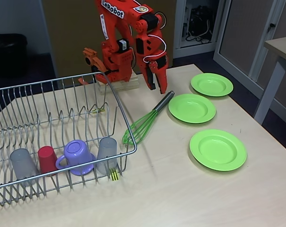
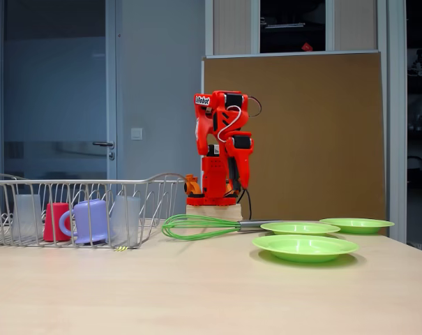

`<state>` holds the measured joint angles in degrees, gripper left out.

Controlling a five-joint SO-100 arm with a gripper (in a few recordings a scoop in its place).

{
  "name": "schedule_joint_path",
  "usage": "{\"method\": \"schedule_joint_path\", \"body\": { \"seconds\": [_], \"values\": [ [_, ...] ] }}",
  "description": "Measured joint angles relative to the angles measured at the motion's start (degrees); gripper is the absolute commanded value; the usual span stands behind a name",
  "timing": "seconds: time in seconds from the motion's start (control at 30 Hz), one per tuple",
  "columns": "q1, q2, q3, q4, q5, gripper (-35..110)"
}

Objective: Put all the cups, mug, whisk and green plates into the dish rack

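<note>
While the orange gripper [image 1: 161, 87] hangs with fingers partly open above the whisk [image 1: 143, 125], three lime plates [image 1: 217, 149] lie on the table.
Upside down in the silver wire dish rack [image 1: 48, 99]: two translucent grey cups [image 1: 107, 153], a red cup [image 1: 47, 158], a lavender mug [image 1: 77, 155].

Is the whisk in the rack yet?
No, the whisk lies on the table just right of the dish rack, handle toward the arm.
</note>
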<state>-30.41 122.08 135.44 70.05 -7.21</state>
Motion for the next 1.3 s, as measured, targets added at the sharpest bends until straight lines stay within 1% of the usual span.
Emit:
{"method": "schedule_joint_path", "body": {
  "seconds": [0.13,0.4,0.43,0.57,0.73,1.03,1.3],
  "values": [
    [-6.9,-2.8,1.7,-3.0,4.0,24],
    [-13.1,-8.7,4.2,-12.0,12.9,22],
    [-13.1,-9.5,4.9,-13.9,13.6,22],
    [-12.7,-11.8,6.4,-16.2,15.6,23],
    [-11.2,-14.0,8.0,-20.6,15.5,24],
    [-7.0,-16.1,9.7,-23.4,12.7,23],
    [-4.4,-20.7,11.3,-29.5,10.7,22]
  ]
}}
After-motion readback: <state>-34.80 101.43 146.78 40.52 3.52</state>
